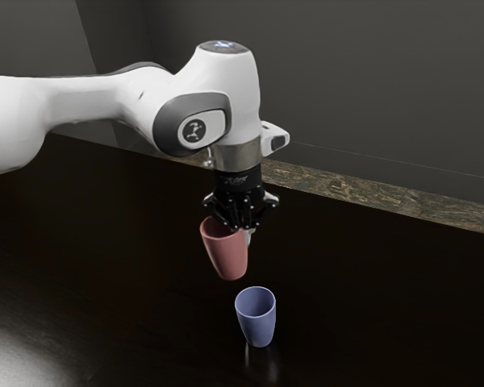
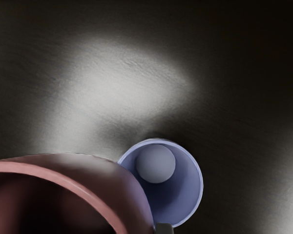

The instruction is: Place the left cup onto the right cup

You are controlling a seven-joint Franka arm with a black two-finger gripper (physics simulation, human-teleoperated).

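Pink cup [image 1: 224, 250] hangs tilted in the air, just above and beside the blue cup [image 1: 256, 316], its rim clamped between the fingers of the gripper [image 1: 240, 228]. The blue cup stands upright on a dark glossy table [image 1: 105, 274]. Beyond it, a mottled stone edge [image 1: 371, 193] runs under a dark grey wall [image 1: 371, 72].

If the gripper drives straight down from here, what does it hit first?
Likely the blue cup: the gripper, shut on the tilted pink cup, hangs just above it, slightly off-centre. Depth is unclear; the pink cup may clip its rim.
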